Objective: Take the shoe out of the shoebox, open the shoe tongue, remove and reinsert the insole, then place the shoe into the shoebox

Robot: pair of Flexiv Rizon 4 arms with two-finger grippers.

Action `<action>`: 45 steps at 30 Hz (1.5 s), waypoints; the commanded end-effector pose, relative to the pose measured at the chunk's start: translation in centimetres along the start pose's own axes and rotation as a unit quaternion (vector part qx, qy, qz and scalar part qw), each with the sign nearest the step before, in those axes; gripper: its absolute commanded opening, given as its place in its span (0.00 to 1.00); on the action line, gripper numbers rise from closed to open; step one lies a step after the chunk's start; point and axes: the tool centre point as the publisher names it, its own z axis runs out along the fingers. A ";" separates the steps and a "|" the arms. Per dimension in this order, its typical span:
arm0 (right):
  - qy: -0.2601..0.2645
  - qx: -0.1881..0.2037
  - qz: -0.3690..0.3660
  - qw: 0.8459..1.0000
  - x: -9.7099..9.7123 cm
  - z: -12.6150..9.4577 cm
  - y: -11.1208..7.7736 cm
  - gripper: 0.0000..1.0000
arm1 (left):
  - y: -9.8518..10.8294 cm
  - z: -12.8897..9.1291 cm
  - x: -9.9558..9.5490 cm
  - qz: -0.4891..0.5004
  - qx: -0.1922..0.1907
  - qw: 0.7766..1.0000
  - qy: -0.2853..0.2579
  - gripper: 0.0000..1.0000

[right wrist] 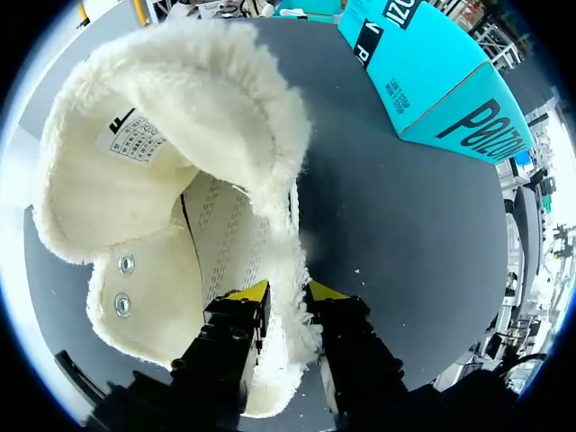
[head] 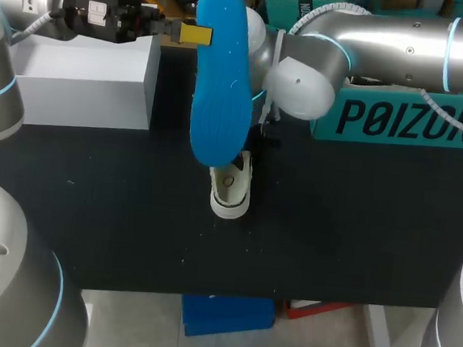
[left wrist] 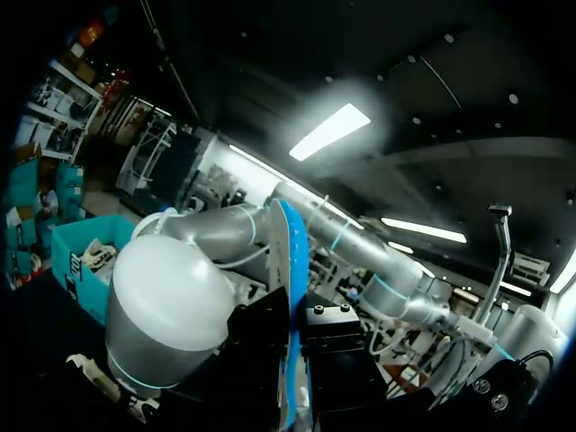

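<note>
The blue insole (head: 217, 91) hangs above the fleece-lined shoe (head: 230, 191), pinched edge-on by the left gripper (head: 197, 34) — removed, not yet reinserted. Below it, the right gripper (right wrist: 286, 292) clamps the shoe's side wall, tongue folded open. Beyond the shoe, the teal shoebox (head: 406, 124) — the last step.

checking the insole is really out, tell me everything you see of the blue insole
The blue insole is out of the shoe, held in the air about upright. It looks like one piece of foam with a finely textured face and rounded ends. The left gripper pinches its edge near the upper end; the left wrist view shows it edge-on. Its lower end overlaps the shoe in the head view; whether they touch cannot be told.
</note>
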 end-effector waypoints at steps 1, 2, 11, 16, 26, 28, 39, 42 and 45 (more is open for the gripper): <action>0.013 -0.003 0.004 1.000 -1.2 -0.5 -0.1 1.00 | 0.1 0.1 0.0 0.000 0.001 1.000 -0.002 0.00; 0.017 -0.004 0.007 1.000 -1.3 -0.7 -0.1 1.00 | 0.1 0.1 0.0 0.000 0.001 1.000 -0.002 0.00; 0.084 -0.010 0.030 0.996 -2.7 -3.4 0.6 1.00 | 0.1 0.1 0.0 0.000 0.001 1.000 -0.002 0.00; 0.166 -0.005 0.036 0.986 -3.4 -5.2 0.9 1.00 | 0.1 0.1 0.0 0.000 0.001 1.000 -0.002 0.00; 0.353 0.002 0.007 0.936 -4.3 -8.7 0.9 1.00 | 0.1 0.1 0.0 0.000 0.001 1.000 -0.002 0.00; 0.345 0.002 0.010 0.939 -4.5 -9.0 1.1 1.00 | 0.1 0.1 0.0 0.000 0.001 1.000 -0.002 0.00; 0.345 0.002 0.010 0.939 -4.5 -9.0 1.1 1.00 | 0.1 0.1 0.0 0.000 0.001 1.000 -0.002 0.00; 0.345 0.002 0.010 0.939 -4.5 -9.0 1.1 1.00 | 0.1 0.1 0.0 0.000 0.001 1.000 -0.002 0.00; 0.370 -0.002 0.024 0.929 -4.9 -9.1 0.8 1.00 | 0.1 0.1 0.0 0.000 0.001 1.000 -0.002 0.00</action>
